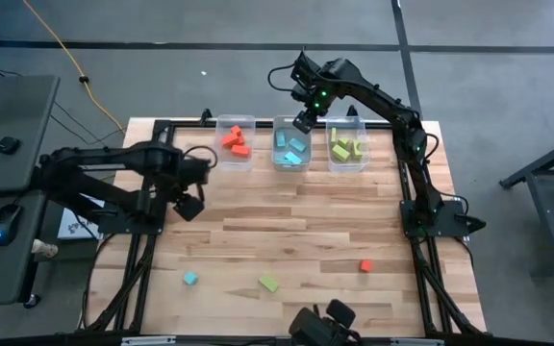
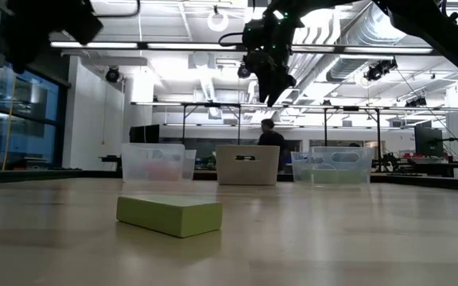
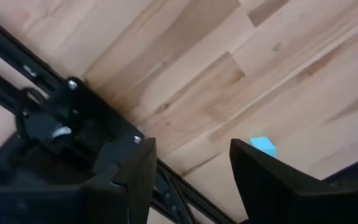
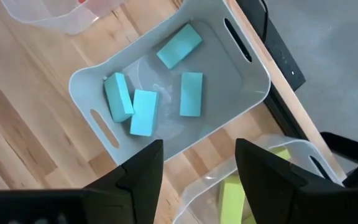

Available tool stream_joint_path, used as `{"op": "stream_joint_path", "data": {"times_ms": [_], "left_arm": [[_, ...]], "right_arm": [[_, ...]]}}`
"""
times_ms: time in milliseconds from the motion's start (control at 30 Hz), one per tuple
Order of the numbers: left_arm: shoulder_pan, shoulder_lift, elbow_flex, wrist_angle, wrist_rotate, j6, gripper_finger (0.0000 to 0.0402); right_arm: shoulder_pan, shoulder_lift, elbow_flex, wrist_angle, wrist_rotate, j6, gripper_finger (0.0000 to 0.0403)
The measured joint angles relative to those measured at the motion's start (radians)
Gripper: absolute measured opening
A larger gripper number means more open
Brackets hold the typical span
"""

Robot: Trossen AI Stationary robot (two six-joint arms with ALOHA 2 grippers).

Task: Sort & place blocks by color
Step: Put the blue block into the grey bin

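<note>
Blue blocks [image 4: 143, 112] fill the middle bin [image 4: 253, 93]; red and green blocks fill its neighbours.

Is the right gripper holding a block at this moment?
No: in the right wrist view the right gripper is open with nothing between its fingers, above the middle bin holding four light blue blocks.
</note>
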Motion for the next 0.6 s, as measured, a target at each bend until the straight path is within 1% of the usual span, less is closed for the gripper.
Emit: {"op": "stream_joint_path", "data": {"times_ms": [167, 333, 433, 600], "left_arm": [[-0.137, -0.08, 0.0, 0.014, -0.022, -0.151, 0.0182], [-0.248, -0.142, 0.0, 0.019, -0.06, -0.283, 0.0182], [-0.299, -0.167, 0.0, 0.018, -0.086, -0.314, 0.0182], [-0.383, -0.185, 0.0, 0.018, -0.101, -0.317, 0.0182]], "right_arm": [[0.007, 0.0, 0.0, -0.032, 0.0, 0.026, 0.019], [0.049, 0.001, 0.022, -0.127, 0.0, 0.02, 0.019], [0.083, -0.019, 0.027, -0.121, -0.008, 0.028, 0.019], [0.152, -0.091, 0.028, -0.122, -0.017, 0.058, 0.019]]}}
